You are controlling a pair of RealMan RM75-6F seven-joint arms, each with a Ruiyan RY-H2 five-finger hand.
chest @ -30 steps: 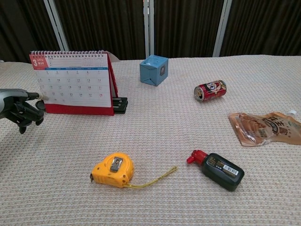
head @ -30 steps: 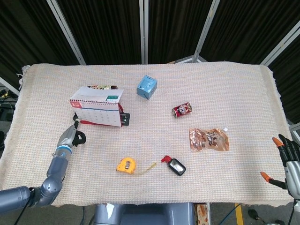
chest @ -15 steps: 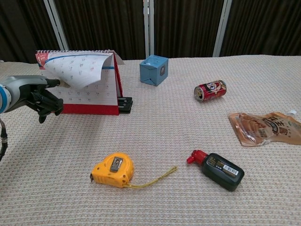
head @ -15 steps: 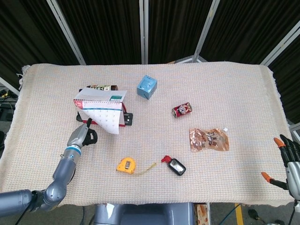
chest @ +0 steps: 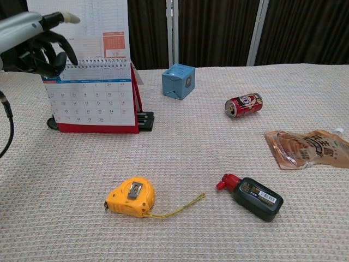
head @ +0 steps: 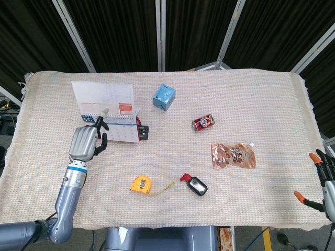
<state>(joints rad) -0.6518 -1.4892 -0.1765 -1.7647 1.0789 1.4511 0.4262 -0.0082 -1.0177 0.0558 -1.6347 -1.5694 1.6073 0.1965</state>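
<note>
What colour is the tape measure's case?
Yellow-orange tape measure, clearest in the chest view.

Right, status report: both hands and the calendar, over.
Left hand lifting white top page of red desk calendar, fingers curled. Right hand idle at table edge. Nothing obstructing.

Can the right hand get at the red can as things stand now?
Probably yes: the right hand sits open at the table's edge, and only the flat snack pouch lies between it and the red can, low enough to pass over.
</note>
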